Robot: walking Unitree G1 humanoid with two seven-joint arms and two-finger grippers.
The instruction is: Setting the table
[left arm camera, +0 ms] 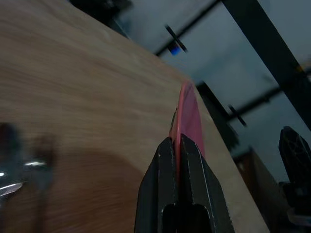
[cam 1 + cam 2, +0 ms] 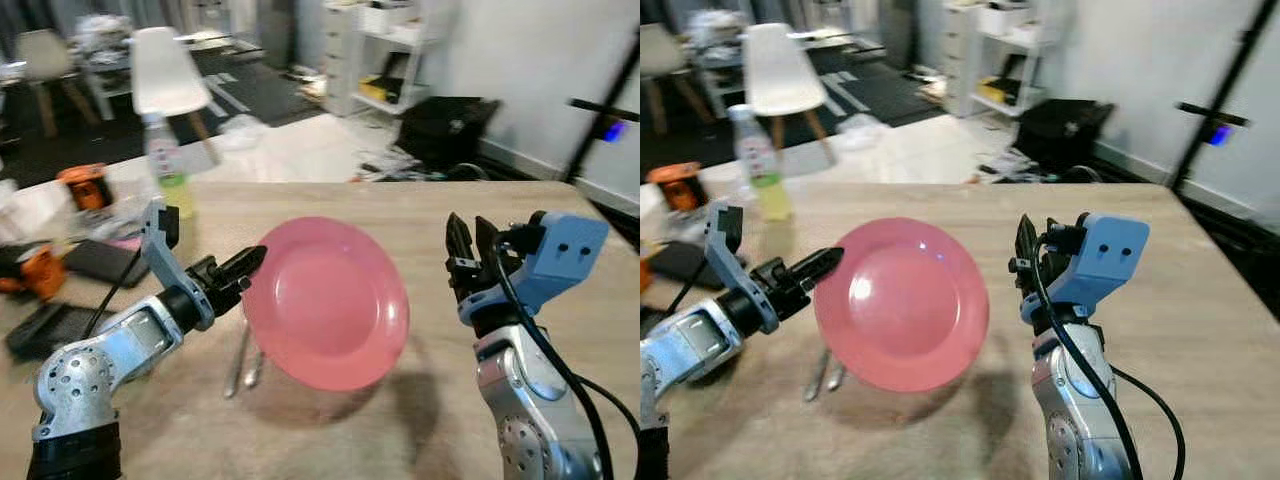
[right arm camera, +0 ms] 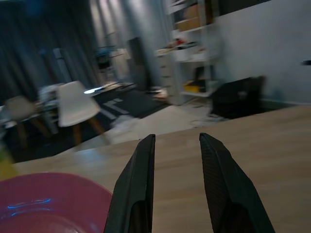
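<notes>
**Pink plate held tilted above the counter**

Pink plate [image 2: 325, 303] hangs tilted above the wooden counter [image 2: 560, 230], pinched at its left rim by the left end effector [image 2: 247, 263], whose fingers are closed tight on the edge. Cutlery [image 2: 243, 358] lies on the counter beneath it, to the near left, likely marking the place setting. The right end effector [image 2: 468, 240] is moving on the right, pointing roughly level, fingers apart and empty.

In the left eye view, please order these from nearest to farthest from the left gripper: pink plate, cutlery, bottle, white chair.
1. Pink plate: clamped in the left gripper.
2. Cutlery: on the table below it.
3. Bottle: at the table's far edge.
4. White chair: beyond the table.
</notes>
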